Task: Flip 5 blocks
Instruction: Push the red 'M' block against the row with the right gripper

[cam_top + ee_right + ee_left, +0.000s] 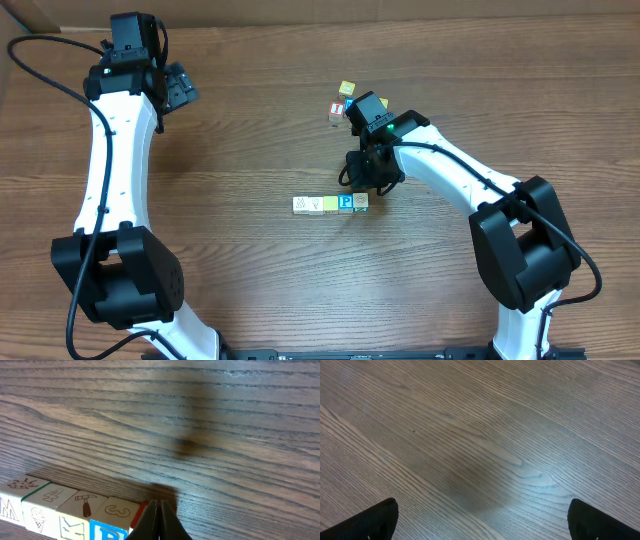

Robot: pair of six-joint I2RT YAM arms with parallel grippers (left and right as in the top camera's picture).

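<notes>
Seems close to done, with blocks (330, 204) lined up mid-frame, right hand (160, 510) pressed together at the row's right end, left hand (178, 88) spread upper left; can't confirm flipped count.

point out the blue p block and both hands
blue P block (346, 203), overhead view, top face
right hand (159, 506), right wrist view, between shut fingertips
left hand (482, 521), left wrist view, midway between open fingertips

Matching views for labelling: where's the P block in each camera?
Overhead: P block just right of picture centre, in a row with other blocks.
Left wrist: not in view.
Right wrist: P block at the bottom edge, left of centre, partly cut off.
Shared landmark: yellow block, directly left of it in both views.
</notes>
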